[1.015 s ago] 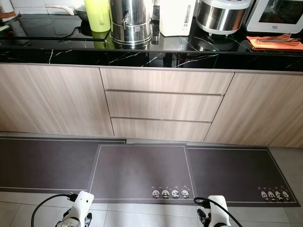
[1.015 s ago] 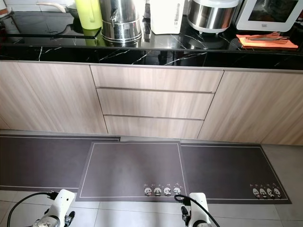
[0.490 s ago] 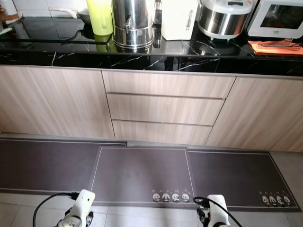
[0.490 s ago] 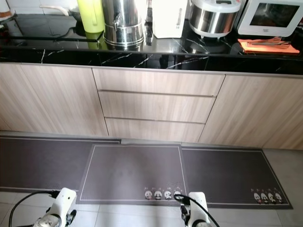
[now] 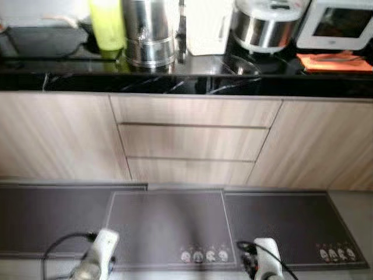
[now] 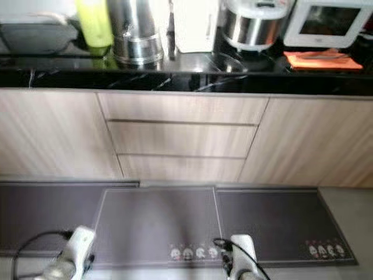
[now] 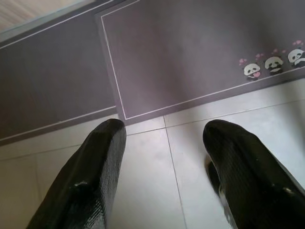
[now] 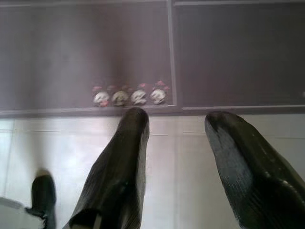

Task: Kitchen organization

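Note:
A black marble counter (image 5: 186, 83) runs across ahead of me, blurred in the eye views. On it stand a lime-green jug (image 5: 106, 26), a steel urn (image 5: 148, 35), a white appliance (image 5: 205, 26), a silver rice cooker (image 5: 265, 26) and a white oven (image 5: 341, 23). An orange cloth (image 5: 335, 60) lies at the right end. Both arms hang low over the floor. My left gripper (image 7: 164, 131) is open and holds nothing. My right gripper (image 8: 176, 119) is open too, above white tiles.
Under the counter are wood-faced cabinet doors and a stack of three shut drawers (image 5: 192, 140). Dark grey mats (image 5: 166, 224) with small panda prints (image 8: 128, 96) lie along the cabinet foot. White floor tiles (image 7: 143, 181) are nearest to me.
The whole picture has shifted and blurred, so the camera has moved; the counter sits a little lower in view. Both arms still hang as before.

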Available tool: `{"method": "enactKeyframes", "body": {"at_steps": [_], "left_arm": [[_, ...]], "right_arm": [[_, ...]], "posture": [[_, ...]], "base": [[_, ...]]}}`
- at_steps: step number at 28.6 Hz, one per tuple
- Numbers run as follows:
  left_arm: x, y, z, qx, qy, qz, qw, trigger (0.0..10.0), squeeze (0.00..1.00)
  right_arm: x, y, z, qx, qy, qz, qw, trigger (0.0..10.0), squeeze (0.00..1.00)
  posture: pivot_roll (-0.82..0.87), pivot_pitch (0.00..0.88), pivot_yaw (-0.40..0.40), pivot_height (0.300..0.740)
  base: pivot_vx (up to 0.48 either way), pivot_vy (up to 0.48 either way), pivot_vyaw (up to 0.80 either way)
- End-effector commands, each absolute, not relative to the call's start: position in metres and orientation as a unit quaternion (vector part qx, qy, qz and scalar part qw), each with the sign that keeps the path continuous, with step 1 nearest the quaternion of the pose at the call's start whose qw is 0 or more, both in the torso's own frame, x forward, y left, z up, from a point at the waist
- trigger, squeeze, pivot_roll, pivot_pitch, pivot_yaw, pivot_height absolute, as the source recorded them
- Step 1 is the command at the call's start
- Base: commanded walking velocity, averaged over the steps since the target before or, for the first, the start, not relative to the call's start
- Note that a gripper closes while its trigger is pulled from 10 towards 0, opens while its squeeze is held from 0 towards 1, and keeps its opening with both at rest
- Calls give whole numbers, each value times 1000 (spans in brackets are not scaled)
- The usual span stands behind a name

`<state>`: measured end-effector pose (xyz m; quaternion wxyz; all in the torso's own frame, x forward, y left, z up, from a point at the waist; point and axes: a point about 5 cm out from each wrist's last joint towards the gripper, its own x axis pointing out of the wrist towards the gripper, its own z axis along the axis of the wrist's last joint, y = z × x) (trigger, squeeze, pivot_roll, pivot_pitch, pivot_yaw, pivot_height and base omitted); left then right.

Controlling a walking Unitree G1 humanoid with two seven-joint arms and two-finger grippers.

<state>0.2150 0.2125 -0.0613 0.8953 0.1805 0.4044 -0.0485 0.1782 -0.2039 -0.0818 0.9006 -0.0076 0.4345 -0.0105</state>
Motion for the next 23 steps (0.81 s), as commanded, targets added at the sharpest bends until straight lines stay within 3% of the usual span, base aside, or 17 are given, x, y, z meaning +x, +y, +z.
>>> {"method": "enactKeyframes", "body": {"at_steps": [1,23], "left_arm": [[212,224,-60,186,409,-37,893,10000,0],[210,225,-62,188,414,-38,890,10000,0]], "right_arm": [[184,-192,-81,2,429,2,904,10000,0],[181,-196,-82,-14,442,-4,897,10000,0]], "posture": [[0,0,-39,740],[2,0,-42,740]], "base": [[0,0,0],[0,0,0]]}}
